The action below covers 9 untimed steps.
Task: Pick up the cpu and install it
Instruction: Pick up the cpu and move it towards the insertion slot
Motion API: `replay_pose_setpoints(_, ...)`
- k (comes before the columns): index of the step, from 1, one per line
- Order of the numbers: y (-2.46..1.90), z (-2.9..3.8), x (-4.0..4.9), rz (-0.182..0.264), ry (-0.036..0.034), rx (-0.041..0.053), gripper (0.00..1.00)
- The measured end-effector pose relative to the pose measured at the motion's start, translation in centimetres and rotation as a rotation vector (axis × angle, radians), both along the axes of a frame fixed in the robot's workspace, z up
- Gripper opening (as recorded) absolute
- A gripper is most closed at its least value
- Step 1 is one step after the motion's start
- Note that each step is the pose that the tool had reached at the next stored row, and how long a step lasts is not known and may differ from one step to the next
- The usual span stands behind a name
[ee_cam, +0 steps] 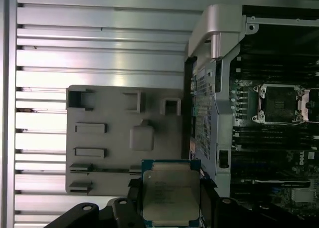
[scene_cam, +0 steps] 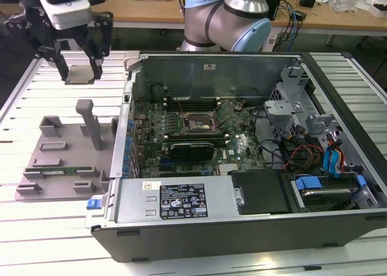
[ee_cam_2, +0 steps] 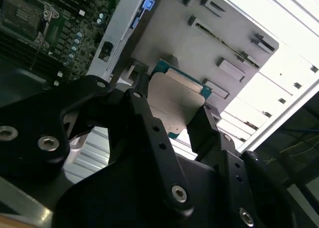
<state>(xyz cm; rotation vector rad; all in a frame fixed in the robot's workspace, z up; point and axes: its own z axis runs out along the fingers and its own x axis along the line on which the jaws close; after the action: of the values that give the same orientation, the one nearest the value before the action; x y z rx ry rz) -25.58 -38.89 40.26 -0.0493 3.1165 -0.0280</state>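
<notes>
So the gripper (scene_cam: 79,67) is clamping the cpu (ee_cam: 170,195) by its edges, hovering over the pale slatted table (scene_cam: 36,240), with a cable-strewn wooden desk (scene_cam: 151,10) sitting behind.

Overhead light glares white on the slatted surface (scene_cam: 48,240); inside the computer case (scene_cam: 199,64) it is dimmer.

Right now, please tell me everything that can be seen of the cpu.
The cpu is a flat square chip with a dull silver metal top and a thin blue-green edge. The gripper holds it in the air, its black fingers pressing two opposite sides. It hangs above the slatted table near the grey tray, beside the open computer case.
</notes>
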Motion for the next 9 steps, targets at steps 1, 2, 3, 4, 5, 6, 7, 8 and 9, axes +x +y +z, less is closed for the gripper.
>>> replay_pose_setpoints(1, 0.0, -0.03, 0.27, 0.0, 0.0, 0.0, 0.55)
replay_pose_setpoints(2, 0.0, -0.05, 0.43, 0.0, 0.0, 0.0, 0.55)
replay_pose_setpoints(3, 0.0, -0.07, 0.68, 0.0, 0.0, 0.0, 0.55)
replay_pose_setpoints(4, 0.01, -0.1, 0.99, 0.0, 0.0001, 0.0, 0.55)
replay_pose_setpoints(5, 0.01, -0.12, 1.26, 0.0, 0.0002, -0.0001, 0.55)
replay_pose_setpoints(6, 0.02, -0.15, 1.43, 0.0, 0.0002, 0.0, 0.55)
replay_pose_setpoints(7, 0.03, -0.17, 1.58, 0.0, 0.0002, 0.0, 0.55)
replay_pose_setpoints(8, 0.03, -0.2, 1.71, 0.0, 0.0002, 0.0, 0.55)
replay_pose_setpoints(9, 0.03, -0.24, 1.89, 0.0, 0.0002, 0.0001, 0.55)
